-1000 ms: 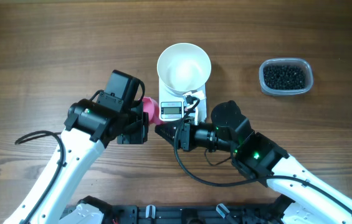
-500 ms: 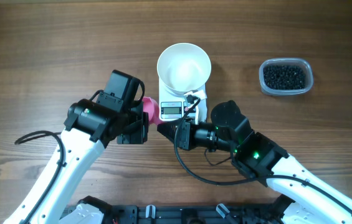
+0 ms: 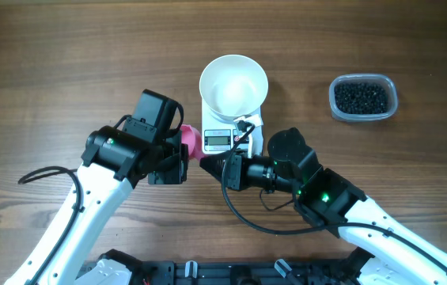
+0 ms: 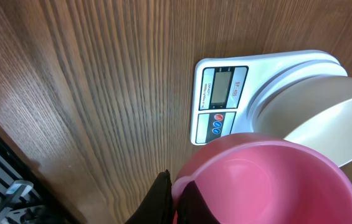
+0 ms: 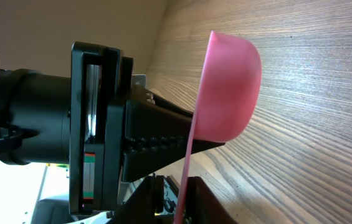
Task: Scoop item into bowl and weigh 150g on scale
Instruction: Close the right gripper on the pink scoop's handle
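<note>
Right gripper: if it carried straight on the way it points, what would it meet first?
The pink scoop: its handle sits between the fingers of the right gripper. Just beyond, it would likely meet the left gripper, which holds that scoop.

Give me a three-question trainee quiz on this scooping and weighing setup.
1. True or false: the pink scoop in the left gripper carries beads.
2. The black beads lie in: A) the white bowl; B) the clear tub; C) the scoop.
3. Fill in: the bowl stands on the ___.

Key: 1 false; 2 B; 3 scale.
</note>
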You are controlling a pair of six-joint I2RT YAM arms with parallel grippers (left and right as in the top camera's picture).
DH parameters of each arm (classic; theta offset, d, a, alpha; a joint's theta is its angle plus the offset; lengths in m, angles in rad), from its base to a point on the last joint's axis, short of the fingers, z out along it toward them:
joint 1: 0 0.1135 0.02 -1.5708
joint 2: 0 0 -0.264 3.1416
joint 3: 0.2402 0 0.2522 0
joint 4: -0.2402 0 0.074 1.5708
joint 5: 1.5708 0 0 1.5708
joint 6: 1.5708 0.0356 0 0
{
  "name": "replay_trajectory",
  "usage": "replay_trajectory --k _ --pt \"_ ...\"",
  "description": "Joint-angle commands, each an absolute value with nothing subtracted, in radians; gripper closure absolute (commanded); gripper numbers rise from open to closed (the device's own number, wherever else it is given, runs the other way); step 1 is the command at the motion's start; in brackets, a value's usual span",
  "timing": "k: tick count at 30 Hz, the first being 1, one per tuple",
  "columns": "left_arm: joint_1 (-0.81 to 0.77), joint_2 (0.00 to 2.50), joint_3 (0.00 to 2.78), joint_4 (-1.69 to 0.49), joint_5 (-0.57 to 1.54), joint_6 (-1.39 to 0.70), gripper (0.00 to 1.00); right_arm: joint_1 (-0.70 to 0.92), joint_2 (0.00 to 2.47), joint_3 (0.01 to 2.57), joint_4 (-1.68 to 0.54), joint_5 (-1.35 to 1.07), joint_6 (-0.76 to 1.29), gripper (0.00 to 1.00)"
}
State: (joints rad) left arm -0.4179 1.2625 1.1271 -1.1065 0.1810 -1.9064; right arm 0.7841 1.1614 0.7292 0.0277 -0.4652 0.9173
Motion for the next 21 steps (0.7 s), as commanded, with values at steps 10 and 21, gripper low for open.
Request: replay_trajectory --k 10,21 --pt "-0.422 1.264 1.132 -1.112 0.163 -1.923 0.96 0.788 1.169 0.744 0.041 -0.459 0.928 0.95" --pt "-0.422 1.264 1.132 -1.112 0.163 -1.923 0.92 0.788 1.169 0.744 0.040 -0.460 0.949 0.96"
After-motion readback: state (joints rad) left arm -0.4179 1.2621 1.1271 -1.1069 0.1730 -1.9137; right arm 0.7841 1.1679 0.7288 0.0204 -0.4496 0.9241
